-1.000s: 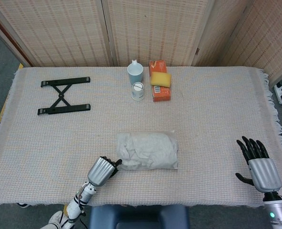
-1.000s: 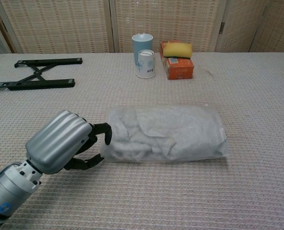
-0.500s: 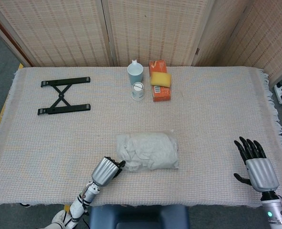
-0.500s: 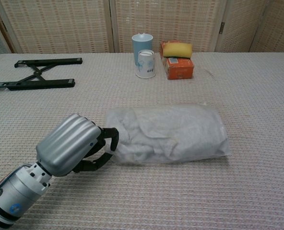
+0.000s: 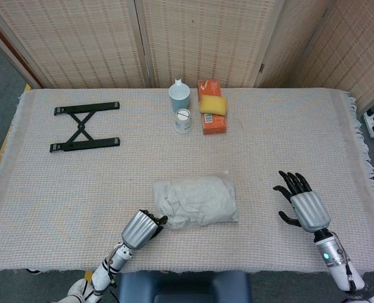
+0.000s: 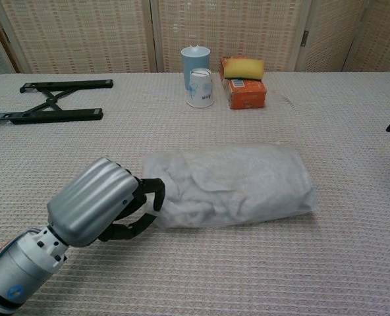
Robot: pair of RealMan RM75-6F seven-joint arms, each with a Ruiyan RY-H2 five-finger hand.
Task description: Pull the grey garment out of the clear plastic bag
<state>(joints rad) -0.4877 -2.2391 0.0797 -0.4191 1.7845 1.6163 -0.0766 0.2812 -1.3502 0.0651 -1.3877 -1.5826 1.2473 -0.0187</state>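
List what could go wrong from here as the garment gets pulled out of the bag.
1. The left hand pinches the clear plastic bag at its left end; it may grip plastic only, not the grey garment.
2. The right hand hovers open, apart from the bag, so the unanchored bag could drag along.

No legible text, brand or number anywhere. Faint blue marks on white paper cup [image 6: 200, 87] and a pale label on orange box [image 6: 245, 91], both too small to read.
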